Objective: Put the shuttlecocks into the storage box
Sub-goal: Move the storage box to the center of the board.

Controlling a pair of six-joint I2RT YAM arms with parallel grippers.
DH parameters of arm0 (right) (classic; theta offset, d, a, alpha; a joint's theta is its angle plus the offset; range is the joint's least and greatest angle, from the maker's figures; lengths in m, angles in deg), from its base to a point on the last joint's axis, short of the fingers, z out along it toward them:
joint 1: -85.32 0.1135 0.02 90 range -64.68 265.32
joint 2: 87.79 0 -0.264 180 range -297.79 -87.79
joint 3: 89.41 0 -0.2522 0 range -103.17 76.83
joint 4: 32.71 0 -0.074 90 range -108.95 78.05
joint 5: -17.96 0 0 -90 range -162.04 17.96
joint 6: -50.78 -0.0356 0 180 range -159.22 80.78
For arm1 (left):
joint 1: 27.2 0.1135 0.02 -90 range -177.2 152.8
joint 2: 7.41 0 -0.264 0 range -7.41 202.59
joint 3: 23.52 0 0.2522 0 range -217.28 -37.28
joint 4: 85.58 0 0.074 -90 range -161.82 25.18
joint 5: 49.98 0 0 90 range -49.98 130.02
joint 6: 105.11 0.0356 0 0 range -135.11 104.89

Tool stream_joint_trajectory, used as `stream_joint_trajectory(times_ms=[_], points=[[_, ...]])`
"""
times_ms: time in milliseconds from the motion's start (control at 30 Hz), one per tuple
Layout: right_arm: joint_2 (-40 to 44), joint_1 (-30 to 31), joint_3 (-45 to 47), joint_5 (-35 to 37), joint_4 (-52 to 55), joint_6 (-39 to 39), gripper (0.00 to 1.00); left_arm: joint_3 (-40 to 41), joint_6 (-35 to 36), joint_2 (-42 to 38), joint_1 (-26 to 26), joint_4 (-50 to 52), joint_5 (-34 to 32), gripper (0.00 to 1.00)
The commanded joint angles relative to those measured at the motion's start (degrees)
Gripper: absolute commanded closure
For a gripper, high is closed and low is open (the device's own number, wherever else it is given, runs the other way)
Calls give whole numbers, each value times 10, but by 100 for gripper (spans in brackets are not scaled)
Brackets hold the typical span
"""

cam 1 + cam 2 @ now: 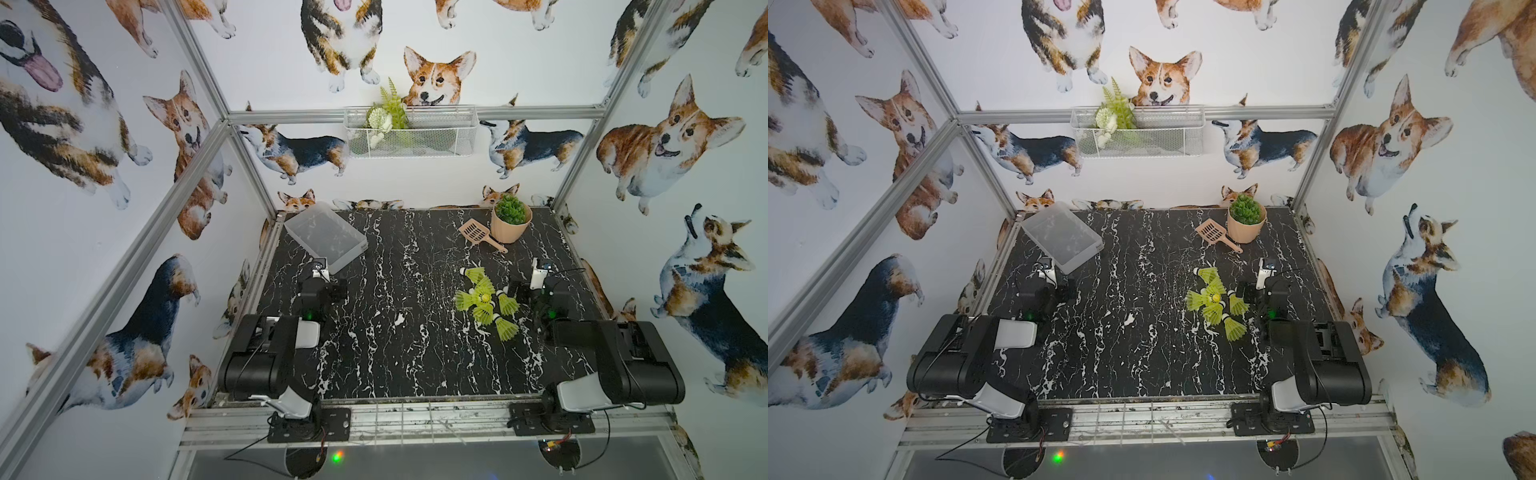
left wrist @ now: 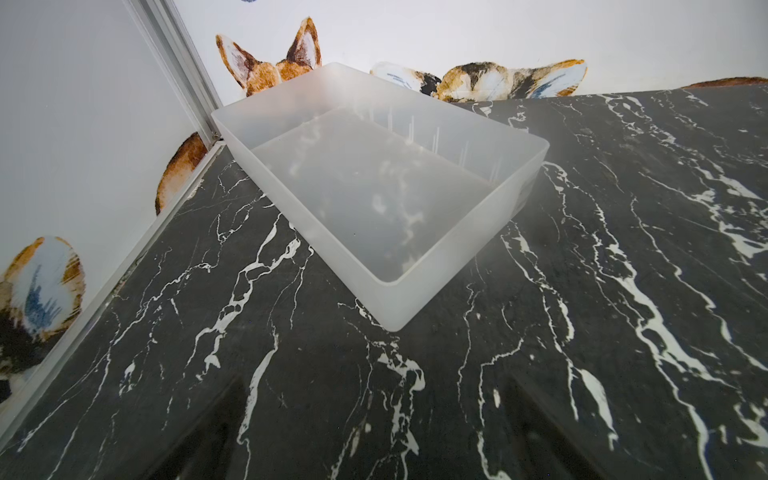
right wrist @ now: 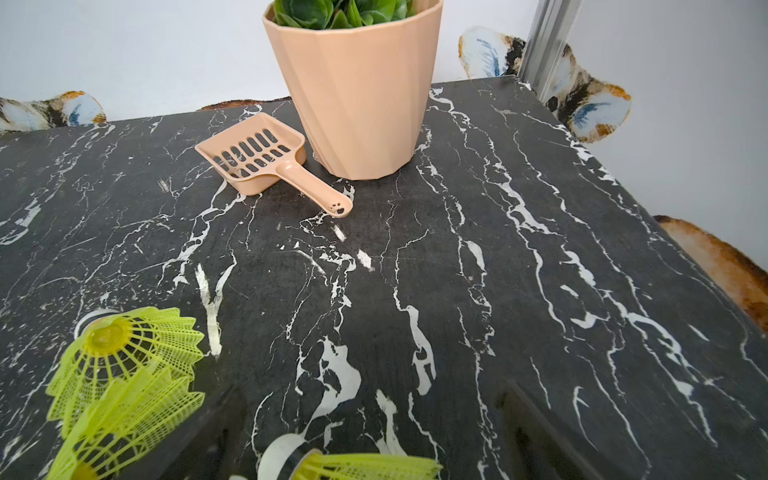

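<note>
Nothing is in the storage box point(image 2: 457, 249) yet. It sits empty and askew in the far corner of the tabletop point(image 1: 395, 332) on the left arm's side, with its open top facing up to receive drops. The shuttlecocks point(image 1: 484, 297) lie well apart from it, in a tangled heap on the right arm's side. Their mesh skirts overlap, so an exact count is hard to make.

The left claw point(image 2: 376, 378) is spread wide and holds nothing. It rests low over bare tabletop just short of the box's near corner, which looks like a waiting post beside the drop-off. The right claw point(image 3: 370, 388) is also spread wide with nothing clamped. It sits at the edge of the heap, and the nearest shuttlecock point(image 3: 365, 465) lies on its side close beneath it, white tip toward the heap.

The task looks barely begun. The right arm is best placed to pick, but the box is on the other side, so each piece probably needs a long carry across or a handover.

The peach potted plant point(image 1: 510, 224) and the slotted scoop point(image 1: 478, 232) stand behind the heap, out of the likely path.
</note>
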Motion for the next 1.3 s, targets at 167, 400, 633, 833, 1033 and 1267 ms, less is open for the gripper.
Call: stream_joint_trajectory(times_ms=[167, 400, 633, 833, 1033, 1267], points=[[-1, 1, -4, -3, -15, 6, 0, -2, 5, 0, 0, -9, 3, 0], [-1, 1, -4, -3, -15, 6, 0, -2, 5, 0, 0, -9, 3, 0], [-1, 1, -4, 0, -15, 5, 0, 3, -6, 0, 0, -16, -25, 0], [1, 2, 3, 37, -27, -9, 0, 16, -22, -1, 0, -41, -73, 0], [2, 2, 4, 36, -27, -9, 0, 15, -21, -1, -3, -38, -77, 0], [2, 1, 4, 36, -27, -9, 0, 12, -18, 0, -5, -36, -80, 0]])
